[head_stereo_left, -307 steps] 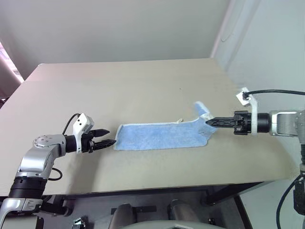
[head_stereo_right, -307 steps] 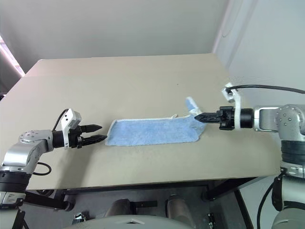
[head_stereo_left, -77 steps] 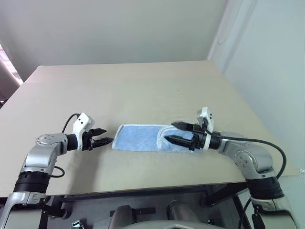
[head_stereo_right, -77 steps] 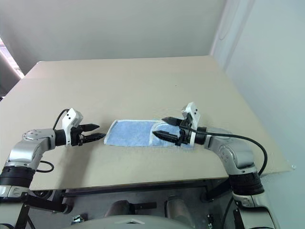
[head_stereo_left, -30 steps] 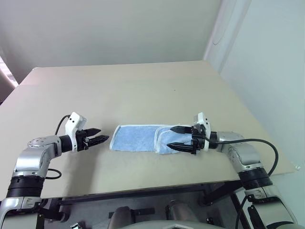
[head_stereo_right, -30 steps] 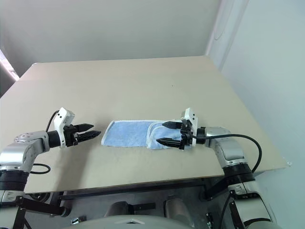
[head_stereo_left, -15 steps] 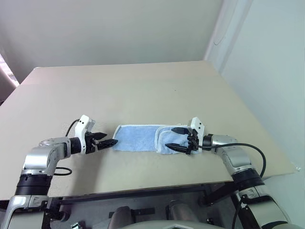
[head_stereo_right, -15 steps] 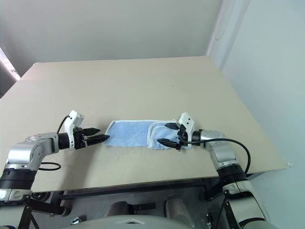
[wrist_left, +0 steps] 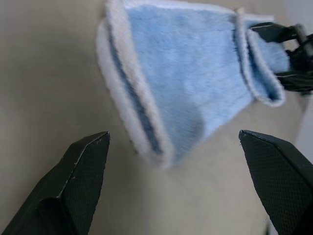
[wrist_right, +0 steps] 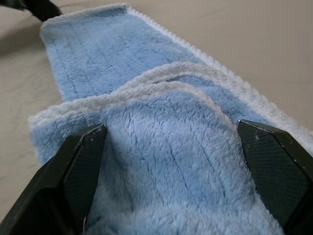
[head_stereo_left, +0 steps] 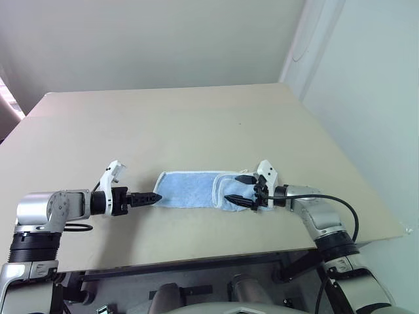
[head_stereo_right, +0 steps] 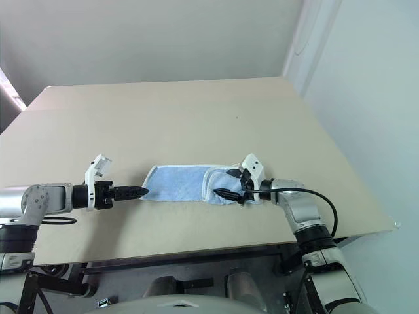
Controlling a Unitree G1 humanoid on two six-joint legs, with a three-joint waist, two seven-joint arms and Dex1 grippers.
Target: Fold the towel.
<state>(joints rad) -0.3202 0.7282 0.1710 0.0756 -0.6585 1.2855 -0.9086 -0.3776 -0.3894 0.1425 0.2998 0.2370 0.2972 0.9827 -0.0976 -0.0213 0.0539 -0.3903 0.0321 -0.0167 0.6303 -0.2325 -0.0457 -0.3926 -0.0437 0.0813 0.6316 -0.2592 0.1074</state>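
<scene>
On table (head_stereo_left: 196,118): light blue towel (head_stereo_left: 190,190), white-edged, right end folded over.

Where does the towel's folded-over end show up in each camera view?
Left eye view: folded flap at the towel's right end, by the right gripper.
Right eye view: same spot.
Left wrist view: far end.
Right wrist view: close up.
Shared landmark: the white edging.

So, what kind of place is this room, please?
Probably a lab or test room, not a home: one bare beige table, plain pale walls, and only the towel laid out for the robot.
</scene>
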